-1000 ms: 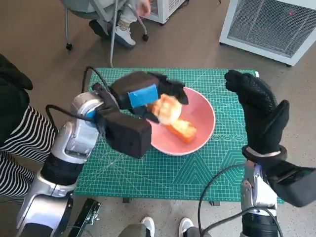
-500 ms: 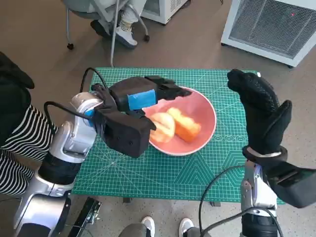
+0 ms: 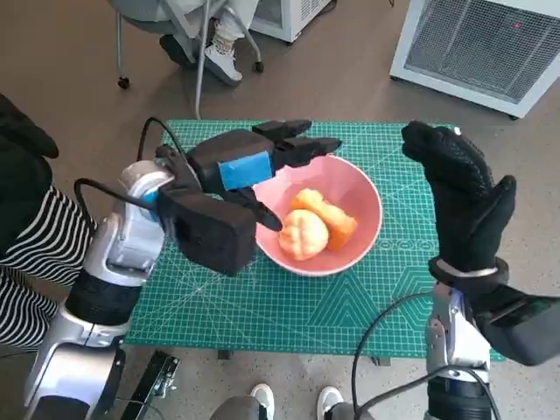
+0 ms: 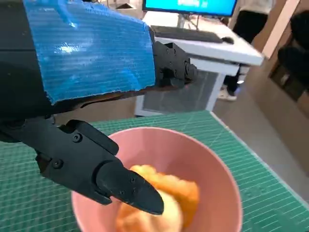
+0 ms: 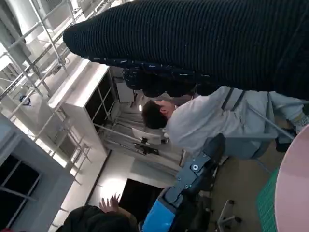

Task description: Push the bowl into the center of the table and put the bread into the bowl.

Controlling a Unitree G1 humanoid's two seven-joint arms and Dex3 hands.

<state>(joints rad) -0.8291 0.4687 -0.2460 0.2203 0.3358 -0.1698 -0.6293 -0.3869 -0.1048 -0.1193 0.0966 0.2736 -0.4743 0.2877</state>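
Observation:
The pink bowl sits near the middle of the green cutting mat. Two pieces of bread lie inside it: a pale round one and an orange one. My left hand hovers above the bowl's left rim with its fingers spread and nothing in them. In the left wrist view the fingers hang just above the bread in the bowl. My right hand is raised upright at the mat's right side, holding nothing.
A person's striped clothing is at the left edge. A chair and a person's feet stand beyond the table. A white grilled appliance is at the far right. In the right wrist view a seated person shows.
The left hand let go of the pale bread, which dropped into the bowl beside the orange piece. The left hand then lifted and opened. The right hand stayed still.

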